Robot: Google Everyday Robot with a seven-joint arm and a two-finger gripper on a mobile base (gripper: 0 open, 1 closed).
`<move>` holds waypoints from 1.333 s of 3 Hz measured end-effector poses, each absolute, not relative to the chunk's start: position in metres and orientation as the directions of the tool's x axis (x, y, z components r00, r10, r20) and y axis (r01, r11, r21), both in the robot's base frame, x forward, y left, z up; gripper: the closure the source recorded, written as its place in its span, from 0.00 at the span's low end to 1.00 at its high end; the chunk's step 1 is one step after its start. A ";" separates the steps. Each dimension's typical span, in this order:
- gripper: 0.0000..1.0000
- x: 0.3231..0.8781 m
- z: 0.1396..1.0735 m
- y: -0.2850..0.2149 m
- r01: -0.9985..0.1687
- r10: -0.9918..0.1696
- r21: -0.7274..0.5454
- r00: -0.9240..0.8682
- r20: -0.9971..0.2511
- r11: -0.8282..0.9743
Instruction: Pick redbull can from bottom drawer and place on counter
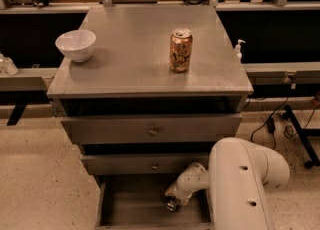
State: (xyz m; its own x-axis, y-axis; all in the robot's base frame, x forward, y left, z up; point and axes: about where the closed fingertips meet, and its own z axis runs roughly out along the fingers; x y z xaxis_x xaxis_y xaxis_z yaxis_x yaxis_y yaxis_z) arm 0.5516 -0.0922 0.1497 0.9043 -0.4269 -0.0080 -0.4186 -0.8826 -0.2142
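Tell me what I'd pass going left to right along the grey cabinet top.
In order: white bowl → gold can → small pump bottle just past the right edge. The gripper is lower down, inside the open bottom drawer.

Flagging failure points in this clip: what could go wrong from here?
The tool is low in the bottom drawer at the redbull can, just below the middle drawer's front; lifting straight up could strike it. The gold can stands on the counter; setting down close by could topple it.

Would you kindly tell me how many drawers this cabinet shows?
3: top drawer and middle drawer, stacked under the counter; bottom drawer, pulled open, with the hand down inside it. None seems hidden.
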 end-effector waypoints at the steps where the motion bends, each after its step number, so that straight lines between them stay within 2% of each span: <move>1: 0.45 0.554 0.142 -0.090 -0.415 -0.422 -0.214 0.907 -0.015 -0.884; 3: 0.66 0.549 0.121 -0.087 -0.412 -0.409 -0.195 0.911 -0.059 -0.890; 4: 0.88 0.546 0.113 -0.087 -0.409 -0.402 -0.187 0.913 -0.077 -0.893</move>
State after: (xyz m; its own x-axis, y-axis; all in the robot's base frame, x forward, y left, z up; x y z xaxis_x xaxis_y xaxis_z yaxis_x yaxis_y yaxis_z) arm 0.5463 -0.0866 0.1131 0.9126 -0.4016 -0.0767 -0.4088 -0.8932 -0.1870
